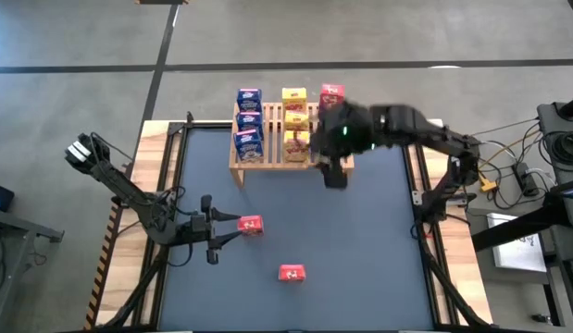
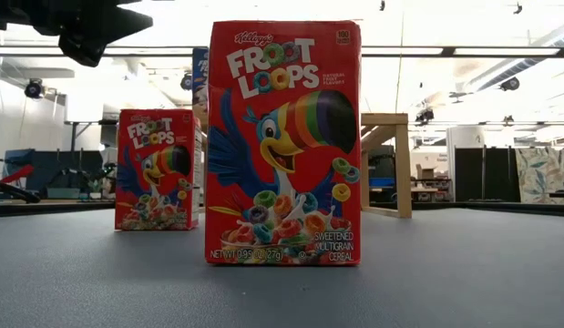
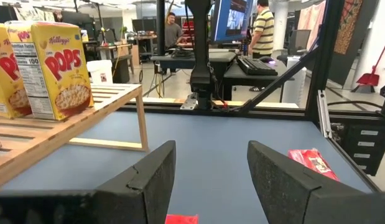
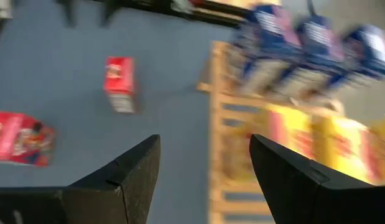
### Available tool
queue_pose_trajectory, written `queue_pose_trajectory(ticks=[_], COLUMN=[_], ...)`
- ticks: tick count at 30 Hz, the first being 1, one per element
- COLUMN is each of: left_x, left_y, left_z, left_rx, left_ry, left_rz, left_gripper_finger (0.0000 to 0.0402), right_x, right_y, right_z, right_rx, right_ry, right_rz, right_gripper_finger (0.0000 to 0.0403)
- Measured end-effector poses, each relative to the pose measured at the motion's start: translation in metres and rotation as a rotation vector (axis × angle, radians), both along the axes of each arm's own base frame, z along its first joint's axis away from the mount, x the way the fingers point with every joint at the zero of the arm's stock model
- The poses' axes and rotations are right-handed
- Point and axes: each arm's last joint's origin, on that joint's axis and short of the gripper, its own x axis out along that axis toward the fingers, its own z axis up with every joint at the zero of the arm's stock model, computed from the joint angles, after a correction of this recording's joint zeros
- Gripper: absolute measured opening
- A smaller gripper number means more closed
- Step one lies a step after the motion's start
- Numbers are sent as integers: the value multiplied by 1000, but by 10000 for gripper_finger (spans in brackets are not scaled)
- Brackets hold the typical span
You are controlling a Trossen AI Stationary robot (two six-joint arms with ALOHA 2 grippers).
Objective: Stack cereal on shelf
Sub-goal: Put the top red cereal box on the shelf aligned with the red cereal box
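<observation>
Seen from above: blue-topped table (image 1: 360,240) with a light wooden slatted shelf (image 1: 272,157) at about 12 o'clock. Standing on the shelf in three rows: three blue printed cardboard cereal boxes (image 1: 248,121) on its 9 o'clock side, three yellow cereal boxes (image 1: 294,120) in the middle, one red cereal box (image 1: 331,94) at the far corner of its 3 o'clock side.

Hanging over the shelf's 3 o'clock end, right beside the yellow row: dark two-finger right gripper (image 4: 204,177), reaching in from 3 o'clock. Jaws parted with bare table and shelf slats showing between them, nothing held.

At about 8 o'clock on the table: dark left gripper (image 3: 211,180), pointing toward 3 o'clock, jaws parted and nothing between them. Just off its tips: a second red Froot Loops box (image 1: 251,225); contact not clear from above.

Toward 6 o'clock, well apart from the shelf: a third red box (image 1: 292,272). From table height, both of these red boxes upright, the nearer one (image 2: 283,144) large in the foreground, the farther one (image 2: 157,169) behind at its 9 o'clock.

Beyond the table, in the left wrist view: two people (image 3: 262,28) standing among desks and monitors
</observation>
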Motion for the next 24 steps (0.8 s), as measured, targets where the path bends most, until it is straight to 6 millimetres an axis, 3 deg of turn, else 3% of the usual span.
queue_pose_trajectory(ticks=[5, 13, 16, 24], left_x=[1, 4, 5, 9], left_y=[-1, -3, -4, -7], left_z=[-3, -9, -12, -16], left_rx=[-7, -24, -33, -52], left_ry=[8, 25, 35, 29], left_rz=[0, 1, 2, 8], left_gripper_finger=[184, 184, 184, 184], right_x=[4, -12, -23, -39], right_y=[44, 124, 134, 128], right_z=[-37, -142, -166, -217], right_rx=[-41, -31, -8, 54], right_ry=[-6, -227, -397, -638], right_rz=[62, 138, 121, 130], right_gripper_finger=[232, 232, 232, 232])
